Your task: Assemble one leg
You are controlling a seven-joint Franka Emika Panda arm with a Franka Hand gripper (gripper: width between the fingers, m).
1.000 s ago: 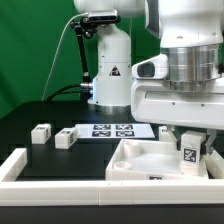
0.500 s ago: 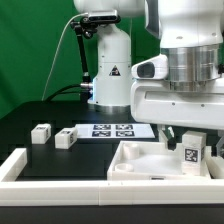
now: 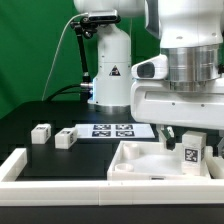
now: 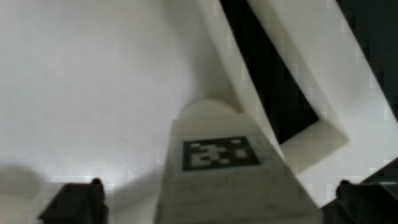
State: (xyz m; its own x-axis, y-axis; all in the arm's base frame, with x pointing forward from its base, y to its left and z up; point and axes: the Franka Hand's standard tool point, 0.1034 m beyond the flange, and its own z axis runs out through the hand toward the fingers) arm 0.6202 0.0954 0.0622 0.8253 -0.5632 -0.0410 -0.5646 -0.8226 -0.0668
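White plastic leg (image 3: 190, 153), upright between both open fingers, standing in tray (image 3: 140, 158) at 4 o'clock. Probably light, rigid, smooth enough to slip. Best held across flat sides, tag (image 4: 219, 152) left uncovered. Two spare legs (image 3: 41, 133) at 9 o'clock on surface (image 3: 30, 118).

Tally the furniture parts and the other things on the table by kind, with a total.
Loose legs on the table: 2, one and another
Leg between the open fingers: 1
Large white tray-like part: 1
Marker board: 1
White frame around the work area: 1
Total: 6
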